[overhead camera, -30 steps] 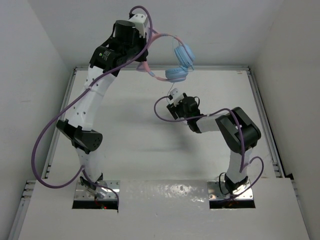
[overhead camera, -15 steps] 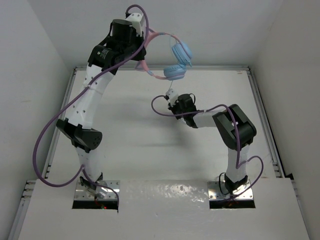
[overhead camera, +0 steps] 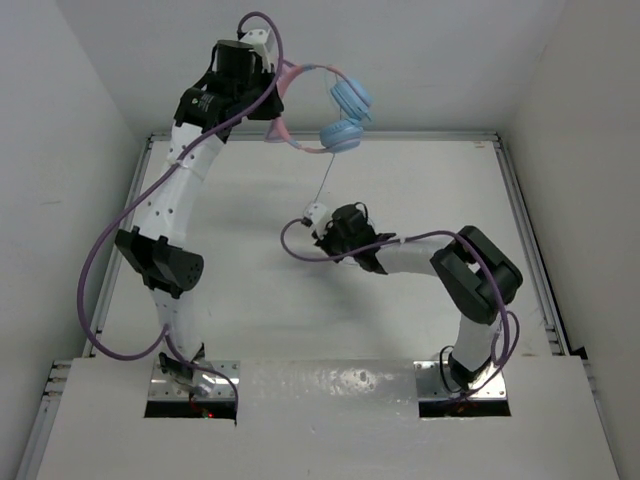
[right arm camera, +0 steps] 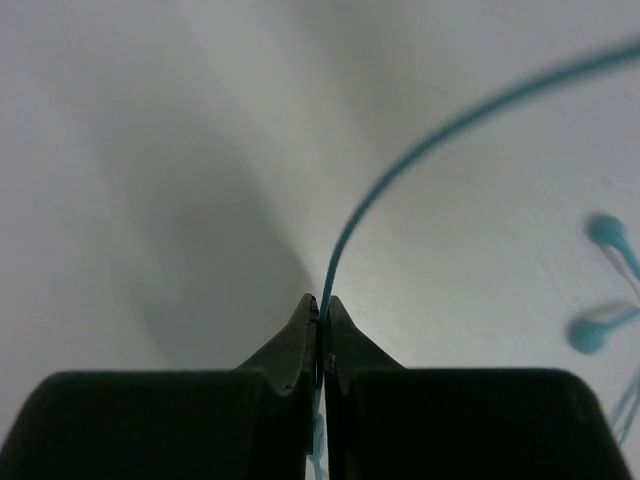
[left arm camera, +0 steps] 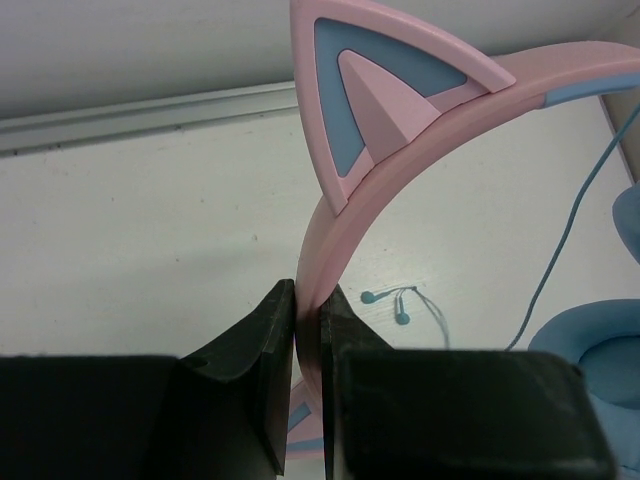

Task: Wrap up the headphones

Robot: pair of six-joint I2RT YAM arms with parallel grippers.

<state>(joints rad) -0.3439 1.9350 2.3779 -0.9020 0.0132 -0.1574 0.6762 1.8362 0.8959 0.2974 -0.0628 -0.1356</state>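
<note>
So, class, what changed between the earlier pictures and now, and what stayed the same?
The right tool moved left, drew back slightly and shut on the cable. The left tool shifted the headphones slightly left. It stayed clamped on the headband.

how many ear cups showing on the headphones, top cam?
2. Both are light blue and hang from the raised pink headband: the upper ear cup, and the lower ear cup just beneath it. Neither is hidden.
</note>
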